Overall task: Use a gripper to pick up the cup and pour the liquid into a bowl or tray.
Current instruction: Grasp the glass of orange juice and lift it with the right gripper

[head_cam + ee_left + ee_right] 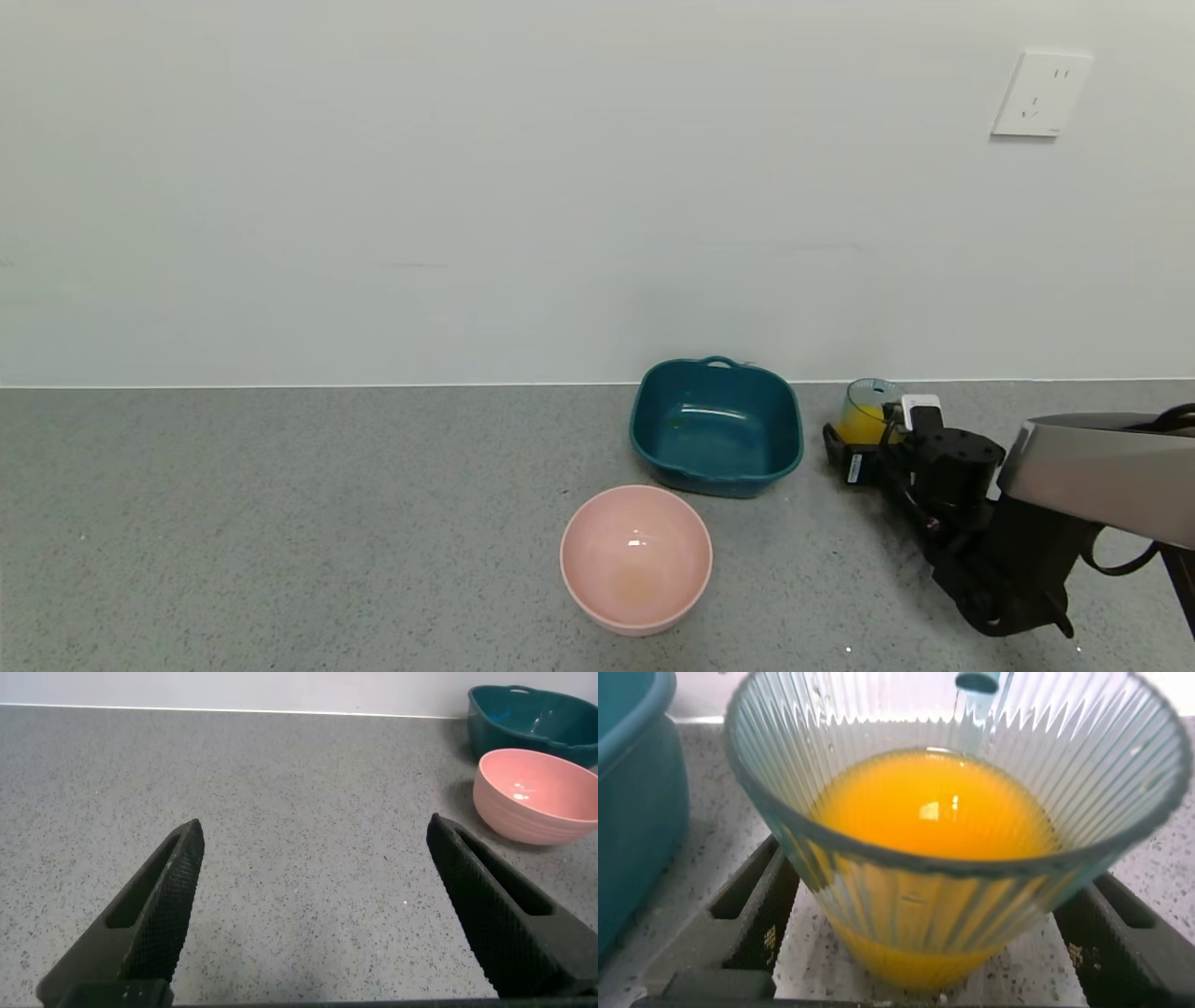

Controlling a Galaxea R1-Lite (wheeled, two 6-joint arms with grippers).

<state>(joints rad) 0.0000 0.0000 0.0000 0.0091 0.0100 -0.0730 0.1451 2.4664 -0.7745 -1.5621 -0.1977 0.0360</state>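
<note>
1 upright cup (liquid inside) between right gripper jaws

The robot's right arm — matte black joints, silver-grey casing, looping black cables, small white block — ends in ridged black jaws.

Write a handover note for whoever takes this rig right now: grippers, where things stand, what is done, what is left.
Right gripper: open, jaws on either side of the cup, not yet closed.
Left gripper: open, idle over bare counter.
Cup stands upright beside the teal basin, orange liquid inside.
Pink bowl sits nearer the robot, no juice poured in.
Done: approach. Left: close, lift, carry to the bowl, pour.
</note>
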